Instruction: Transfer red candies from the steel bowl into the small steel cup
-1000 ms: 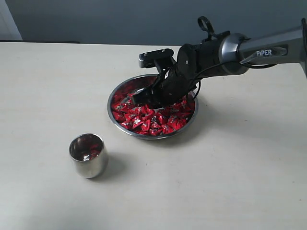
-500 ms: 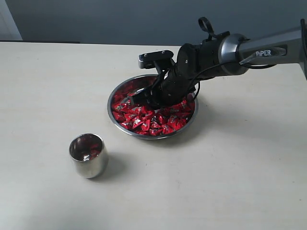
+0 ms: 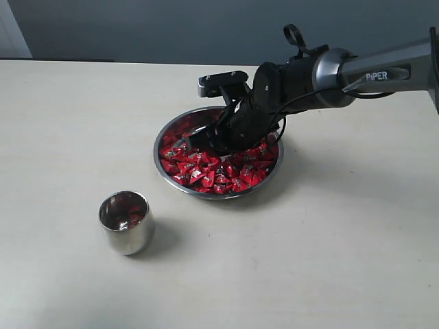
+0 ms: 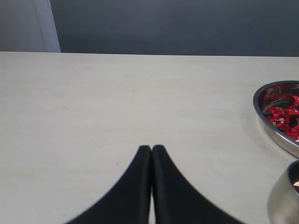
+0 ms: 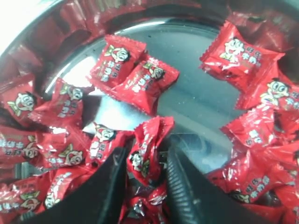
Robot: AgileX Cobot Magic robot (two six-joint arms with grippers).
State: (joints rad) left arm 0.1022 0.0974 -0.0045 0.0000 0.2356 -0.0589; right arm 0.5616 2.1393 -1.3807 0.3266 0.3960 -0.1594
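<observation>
The steel bowl point(image 3: 218, 197) holds many red candies point(image 3: 212, 171) and shows bare metal at its far left. My right gripper point(image 3: 206, 141) reaches down into the bowl from the right. In the right wrist view its fingers point(image 5: 182, 186) are part open around one red candy point(image 5: 145, 148), upright between them above the bowl's bare bottom point(image 5: 201, 100). The small steel cup point(image 3: 125, 223) stands near the front left of the bowl, with a few red wrappers inside. My left gripper point(image 4: 152, 148) is shut and empty over bare table, with the bowl point(image 4: 275, 135) and cup point(image 4: 282, 200) off to its side.
The pale tabletop point(image 3: 329, 240) stretches around bowl and cup. A dark wall point(image 3: 171, 27) runs along the table's far edge. The right arm point(image 3: 370, 72) crosses above the table at the right. The left arm is outside the exterior view.
The right gripper has not moved within the bowl and its fingers are still part open. Cup, bowl and left gripper have not moved.
</observation>
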